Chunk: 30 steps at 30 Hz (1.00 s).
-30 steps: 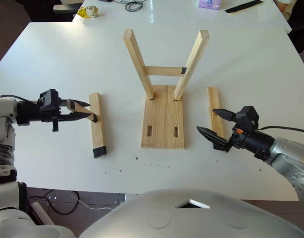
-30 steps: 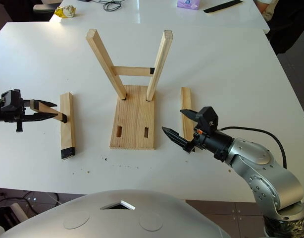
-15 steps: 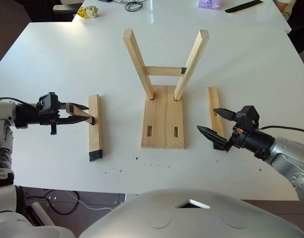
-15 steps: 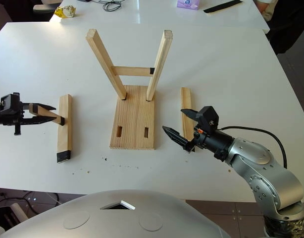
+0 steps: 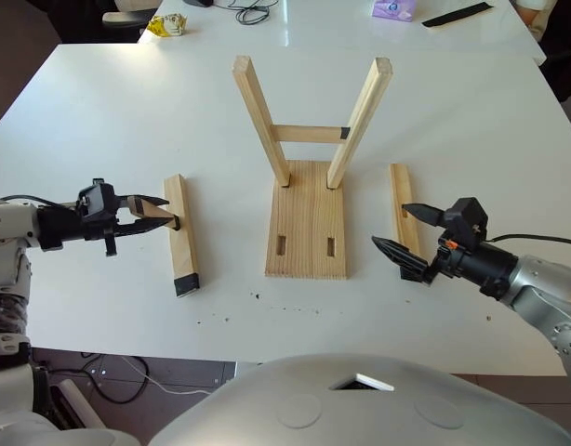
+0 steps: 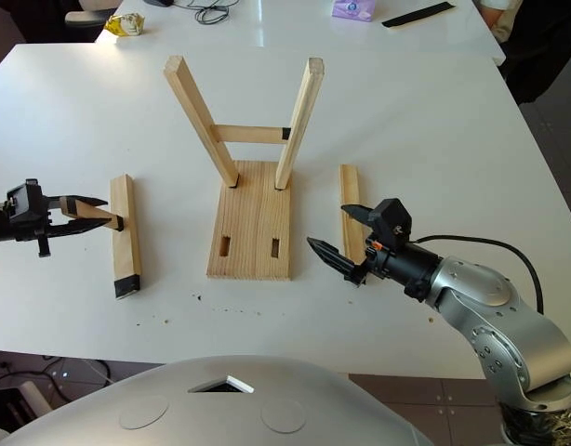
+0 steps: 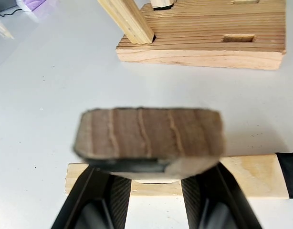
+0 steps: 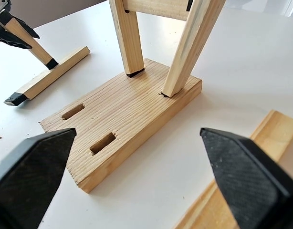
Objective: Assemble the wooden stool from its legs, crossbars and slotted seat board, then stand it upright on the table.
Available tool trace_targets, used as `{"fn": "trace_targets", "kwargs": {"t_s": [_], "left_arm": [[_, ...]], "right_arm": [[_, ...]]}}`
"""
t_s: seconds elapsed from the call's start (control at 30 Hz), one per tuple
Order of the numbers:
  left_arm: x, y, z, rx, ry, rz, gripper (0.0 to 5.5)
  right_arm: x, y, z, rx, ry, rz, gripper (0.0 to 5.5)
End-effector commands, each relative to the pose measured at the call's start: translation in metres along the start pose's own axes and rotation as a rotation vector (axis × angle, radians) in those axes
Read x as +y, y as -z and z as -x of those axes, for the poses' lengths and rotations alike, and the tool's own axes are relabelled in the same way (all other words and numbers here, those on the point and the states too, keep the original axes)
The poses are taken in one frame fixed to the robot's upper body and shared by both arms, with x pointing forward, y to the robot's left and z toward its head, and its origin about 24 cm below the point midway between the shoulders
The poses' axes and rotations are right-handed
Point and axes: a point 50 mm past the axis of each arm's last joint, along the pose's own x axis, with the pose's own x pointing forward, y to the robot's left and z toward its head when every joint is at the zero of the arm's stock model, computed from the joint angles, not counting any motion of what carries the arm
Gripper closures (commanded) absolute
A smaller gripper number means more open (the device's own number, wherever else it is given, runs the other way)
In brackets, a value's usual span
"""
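Left eye view: the left gripper [image 5: 163,214] is found closed on the crossbar [image 5: 152,210] of a leg [image 5: 181,237] laid on the table [image 5: 99,121], long axis parallel to the seat board [image 5: 306,218] at its right.

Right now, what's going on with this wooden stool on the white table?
It is half built. The slotted wooden seat board lies flat on the white table, with two pale wooden legs and a crossbar standing in its far slots; its near slots are empty. The left gripper is shut on a short wooden crossbar meeting a third leg lying flat. The right gripper hangs open beside the loose fourth leg.
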Motion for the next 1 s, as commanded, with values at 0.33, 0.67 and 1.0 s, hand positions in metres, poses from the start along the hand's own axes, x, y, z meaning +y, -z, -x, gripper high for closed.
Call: {"fn": "trace_targets", "kwargs": {"t_s": [0.33, 0.67, 1.0], "left_arm": [[-0.019, -0.002, -0.020, -0.010, 0.132, 0.348, 4.19], [-0.044, 0.003, -0.033, 0.024, 0.138, 0.172, 4.19], [-0.036, 0.001, -0.037, 0.018, 0.082, 0.179, 4.19]], "right_arm": [[-0.009, -0.008, 0.006, 0.054, -0.018, 0.046, 0.70], [-0.011, -0.011, 0.006, 0.065, -0.027, 0.052, 0.70], [-0.011, -0.012, 0.005, 0.065, -0.028, 0.055, 0.70]]}}
